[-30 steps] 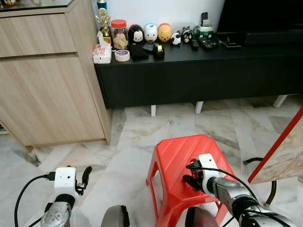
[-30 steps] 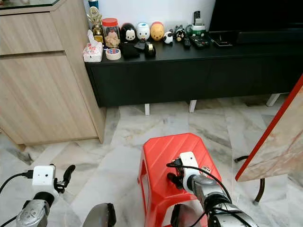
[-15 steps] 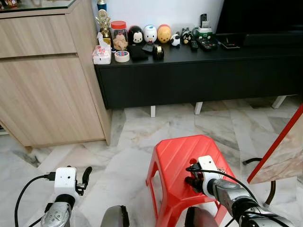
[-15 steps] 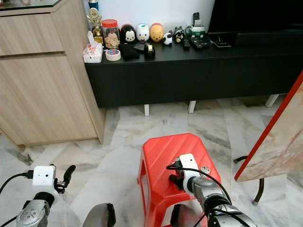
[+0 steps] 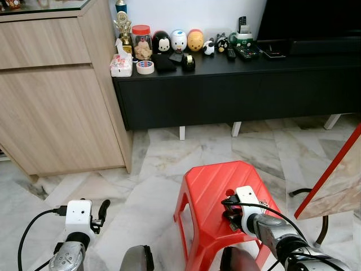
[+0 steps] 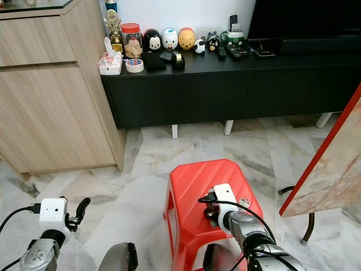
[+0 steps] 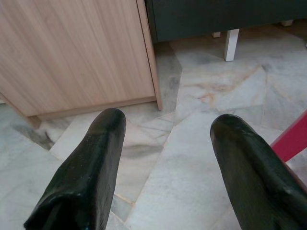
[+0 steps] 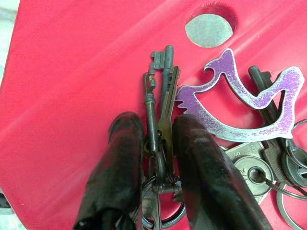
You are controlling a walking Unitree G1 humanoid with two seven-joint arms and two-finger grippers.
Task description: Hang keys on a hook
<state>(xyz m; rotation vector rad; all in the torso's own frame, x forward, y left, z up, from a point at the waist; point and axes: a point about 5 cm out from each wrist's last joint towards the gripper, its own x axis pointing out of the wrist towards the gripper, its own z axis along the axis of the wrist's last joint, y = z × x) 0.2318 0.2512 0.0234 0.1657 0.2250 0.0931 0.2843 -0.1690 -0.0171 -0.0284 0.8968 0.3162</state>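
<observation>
You've a red stool on marble floor, a wooden cabinet, and a black console carrying what look like toy figures.

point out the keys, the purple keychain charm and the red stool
keys (image 8: 160,103), right wrist view, shafts between the fingers
purple keychain charm (image 8: 225,122), right wrist view, lower band
red stool (image 5: 206,192), left eye view, bare seat top

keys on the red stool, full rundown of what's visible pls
The keys are a bunch of dull metal keys on wire rings, with a glittery purple, curvy flat charm and a round silver tag. They lie flat on the red stool near its round hole. The right gripper is shut on two slim keys; the rest lie beside it.
</observation>
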